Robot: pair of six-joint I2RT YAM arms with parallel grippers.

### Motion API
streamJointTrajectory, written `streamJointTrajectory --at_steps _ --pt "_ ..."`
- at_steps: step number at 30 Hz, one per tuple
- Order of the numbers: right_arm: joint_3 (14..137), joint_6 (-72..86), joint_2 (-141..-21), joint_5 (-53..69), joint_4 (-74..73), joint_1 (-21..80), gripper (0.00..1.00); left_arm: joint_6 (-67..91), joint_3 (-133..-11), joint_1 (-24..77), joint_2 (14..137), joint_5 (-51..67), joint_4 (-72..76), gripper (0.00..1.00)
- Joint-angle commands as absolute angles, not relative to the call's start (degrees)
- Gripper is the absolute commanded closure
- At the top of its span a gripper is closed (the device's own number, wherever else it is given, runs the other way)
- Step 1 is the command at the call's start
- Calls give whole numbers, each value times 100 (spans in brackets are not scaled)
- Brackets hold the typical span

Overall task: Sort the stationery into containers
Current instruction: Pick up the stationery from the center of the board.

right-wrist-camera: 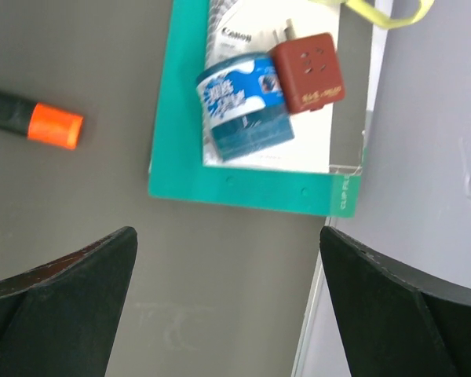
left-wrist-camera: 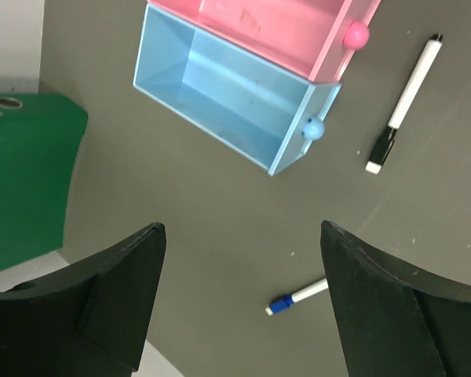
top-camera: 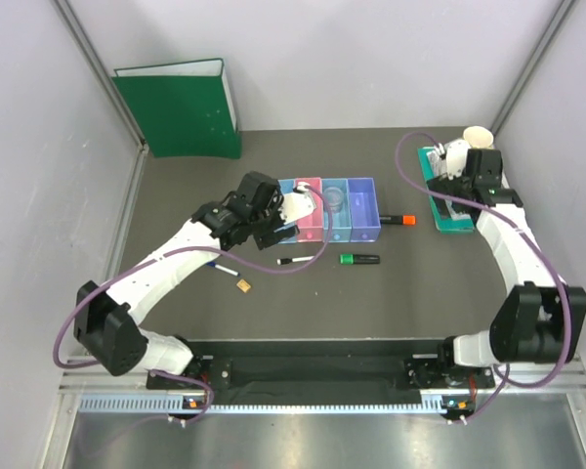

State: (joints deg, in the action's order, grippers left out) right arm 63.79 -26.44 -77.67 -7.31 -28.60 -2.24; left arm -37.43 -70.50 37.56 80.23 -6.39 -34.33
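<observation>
Four joined bins (top-camera: 363, 208) sit mid-table. I read left gripper (left-wrist-camera: 243, 251) wide, empty, at their left end; right gripper (right-wrist-camera: 228, 251) wide, empty, over teal tray (right-wrist-camera: 177, 157), far right. Orange-cap highlighter (top-camera: 396, 219) lies right of bins; green-cap highlighter (top-camera: 358, 259), black-cap pen (top-camera: 295, 261), blue-cap pen (left-wrist-camera: 298, 297), tan square (top-camera: 243, 286) nearer.

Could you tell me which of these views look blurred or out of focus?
Top external: sharp, evenly lit. Left wrist: light blue bin crisp, its own fingers dark and soft. Right wrist: slightly blurred, print on the blue-labelled jar and the orange cap smeared.

Overhead and close downward left-wrist views share the bins (top-camera: 363, 207).
</observation>
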Motion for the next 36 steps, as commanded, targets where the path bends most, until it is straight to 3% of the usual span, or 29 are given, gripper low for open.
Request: streamJointTrajectory --at_steps 1,17,36 --pt "6847 -2777 -8147 -800 -2251 -413 0 -3735 -7022 3762 7532 -888 -3489 15" --pt "7795 -4289 -9736 -440 -2328 -589 1 -3683 -7049 3762 7708 -668 -3410 15" --pt "8718 -4579 -10942 -299 -2593 -290 16 -3621 -6996 3753 7849 -712 -3489 14"
